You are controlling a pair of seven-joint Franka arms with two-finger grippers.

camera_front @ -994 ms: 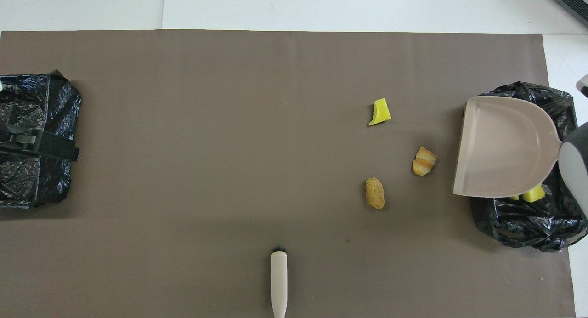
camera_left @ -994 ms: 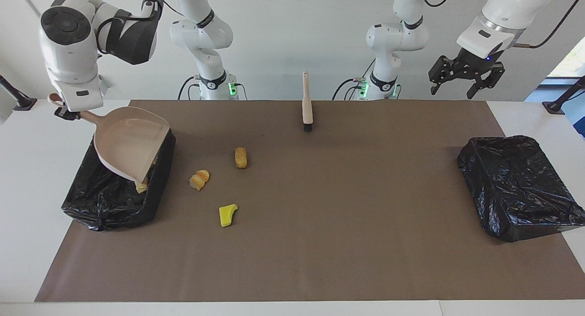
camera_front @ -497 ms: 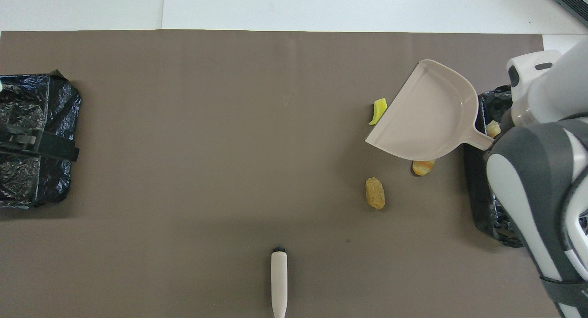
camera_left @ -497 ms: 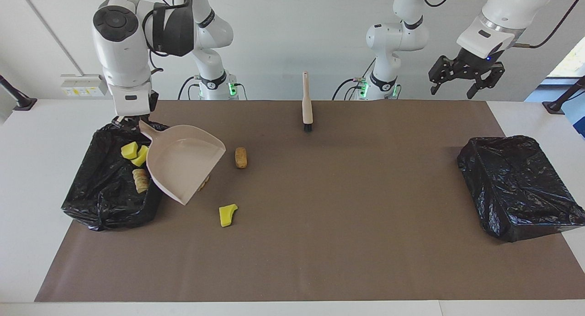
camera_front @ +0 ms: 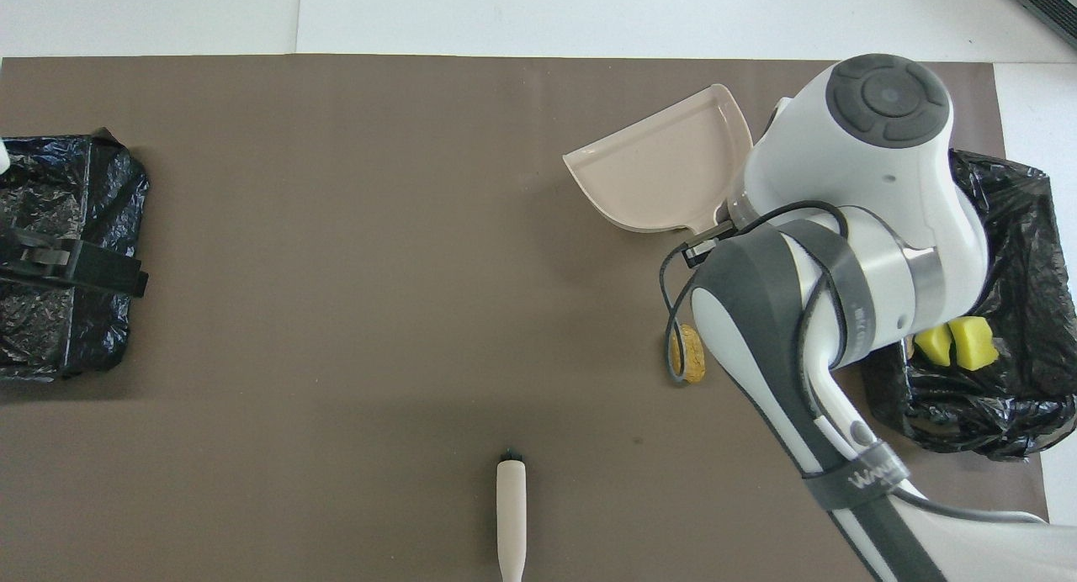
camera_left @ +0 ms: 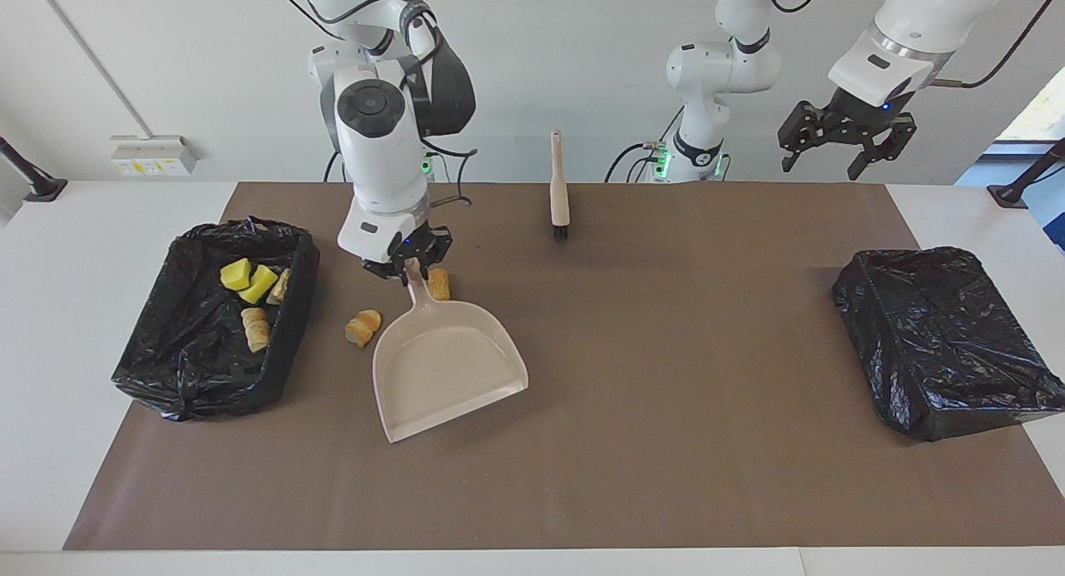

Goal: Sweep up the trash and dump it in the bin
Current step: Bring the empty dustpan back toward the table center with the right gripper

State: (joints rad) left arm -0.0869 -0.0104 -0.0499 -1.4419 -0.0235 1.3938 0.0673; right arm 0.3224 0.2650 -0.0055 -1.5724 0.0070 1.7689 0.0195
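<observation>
Right gripper [camera_left: 408,268] is clamping the dustpan [camera_left: 445,368] handle, pan over the mat. Croissant piece [camera_left: 363,327] and brown roll [camera_left: 438,284] are lying beside it, near the bin [camera_left: 166,368] (partly filled). Risk: pan edge is likely nudging bits away when lowered. Left gripper [camera_left: 847,139] is waiting, fingers spread.

Light: I see a bright, even room.
Shadows: soft ones under the dustpan [camera_left: 445,368].
Glare: shiny spots on the bin [camera_left: 212,326].
Focus: sharp.
</observation>
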